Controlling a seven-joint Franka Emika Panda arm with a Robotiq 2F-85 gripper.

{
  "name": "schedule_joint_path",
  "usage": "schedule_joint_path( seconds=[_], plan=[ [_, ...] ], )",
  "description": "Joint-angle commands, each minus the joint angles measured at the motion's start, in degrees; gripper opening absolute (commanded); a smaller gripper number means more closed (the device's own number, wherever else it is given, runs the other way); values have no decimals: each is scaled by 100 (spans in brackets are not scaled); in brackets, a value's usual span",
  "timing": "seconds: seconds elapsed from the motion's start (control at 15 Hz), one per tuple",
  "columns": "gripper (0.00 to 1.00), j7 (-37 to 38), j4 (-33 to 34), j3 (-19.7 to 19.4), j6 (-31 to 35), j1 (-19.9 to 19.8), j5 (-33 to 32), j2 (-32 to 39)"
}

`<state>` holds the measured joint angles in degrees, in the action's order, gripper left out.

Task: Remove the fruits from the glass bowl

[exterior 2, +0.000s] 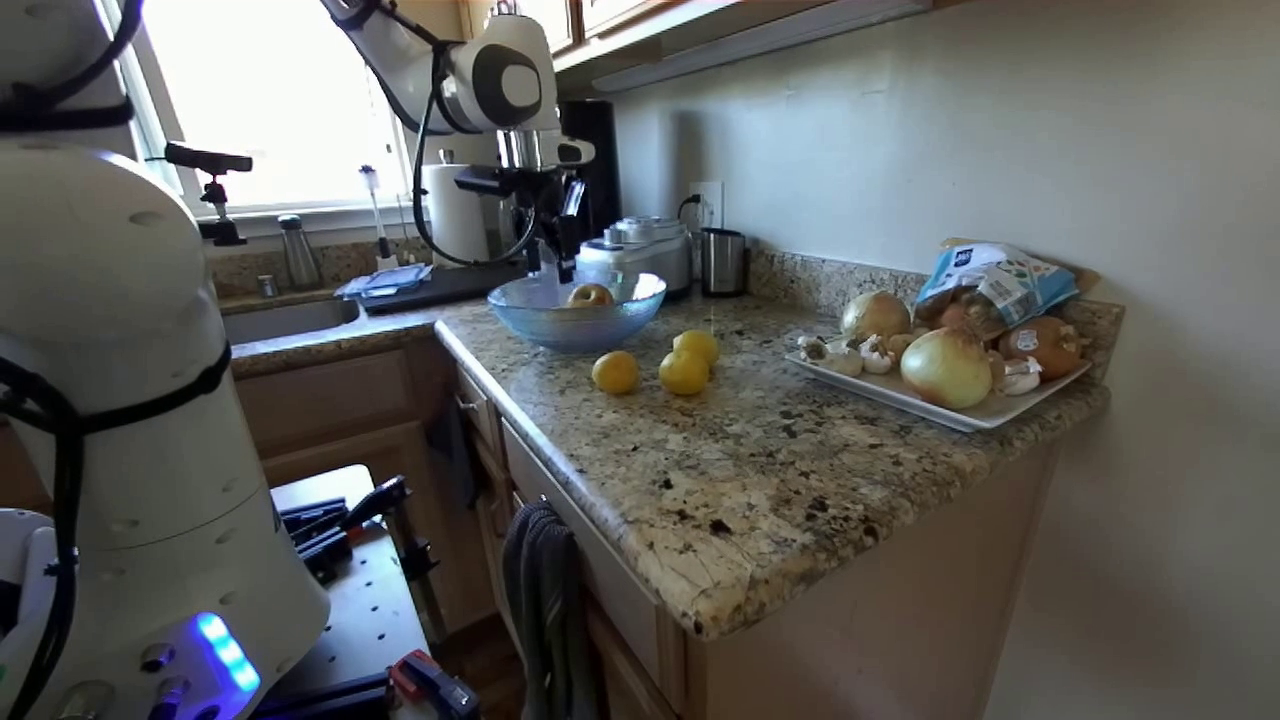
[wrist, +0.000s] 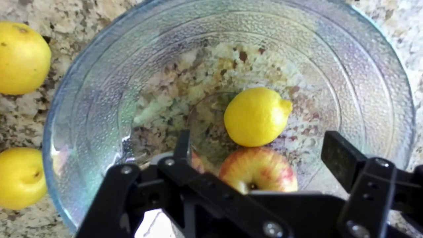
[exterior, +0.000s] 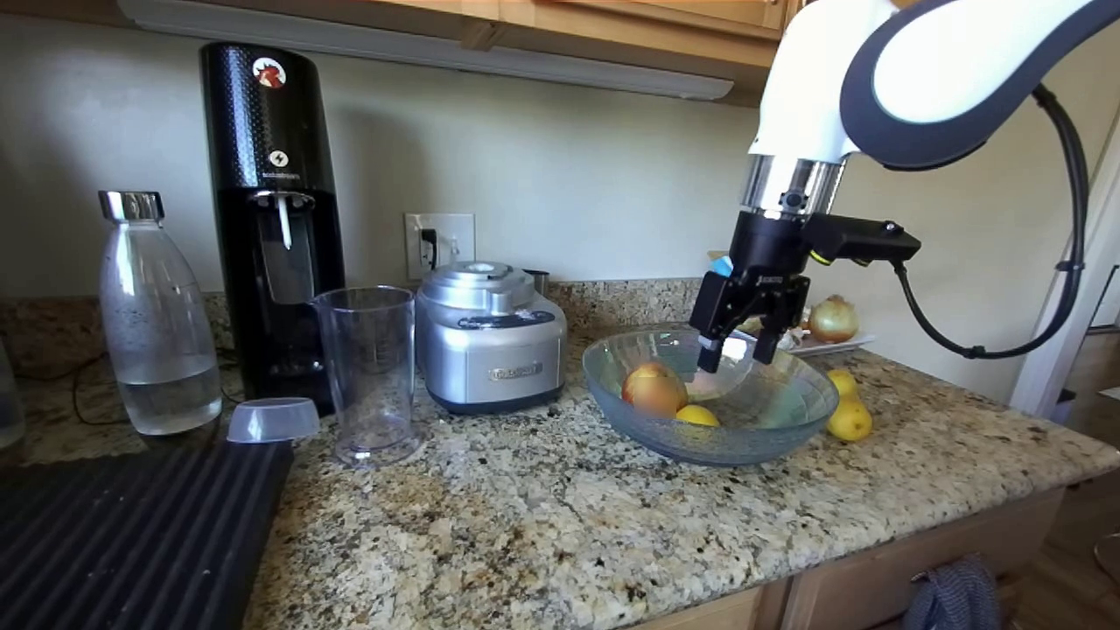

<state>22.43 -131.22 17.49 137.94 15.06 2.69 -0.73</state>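
When looking down through the wrist view, can see a lemon lying near the middle of the glass bowl, with an apple, red streaked over yellow, close against it, touching or nearly so. Can pick out both again through the glass in an exterior view. Can tell a reflection, not a second fruit, in the small reddish patch left of the apple. Over the bowl, find the hand pointing down with fingers spread well apart, partly covering the apple in the wrist view. Just outside the bowl, count three lemons on the bench in an exterior view: two close together and seemingly touching, one a little apart. Can make out two of these at the left of the wrist view, both cut by its edge. Farther along the bench, see a white plate crowded with onions and garlic, with a blue-and-white bag at the back. On the opposite side of the bowl, note a silver food processor, then a clear cup standing upright, a black drink machine and a bottle partly filled with clear liquid. Nearer, see part of a black ridged mat. Below the bench edge, find a dark towel hanging.
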Motion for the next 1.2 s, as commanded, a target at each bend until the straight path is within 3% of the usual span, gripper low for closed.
schedule_joint_path(
  seconds=[0.0,0.4,0.93,1.0,1.13],
  plan=[
    [100,-93,95,1,135,87,17,388],
    [100,180,425,-108,533,188,-65,1125],
    [100,270,766,-352,442,338,-142,1639],
    [75,265,773,-356,390,338,-94,1609],
    [67,303,779,-379,365,349,-73,1539]
  ],
)
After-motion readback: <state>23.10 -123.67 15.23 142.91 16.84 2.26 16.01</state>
